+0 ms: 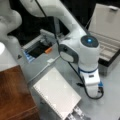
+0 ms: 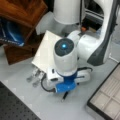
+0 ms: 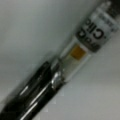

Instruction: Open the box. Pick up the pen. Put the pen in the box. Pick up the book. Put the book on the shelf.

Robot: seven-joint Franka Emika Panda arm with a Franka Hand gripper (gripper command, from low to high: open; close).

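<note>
Gripper (image 2: 65, 93) low over table, pen (image 3: 62, 67) seemingly directly beneath

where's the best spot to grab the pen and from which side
Probably at the pen mid-barrel, by the silvery band, coming straight down from above with the fingers closing across its thin width. It lies flat on the grey table, so only the top and long sides are free.
</note>
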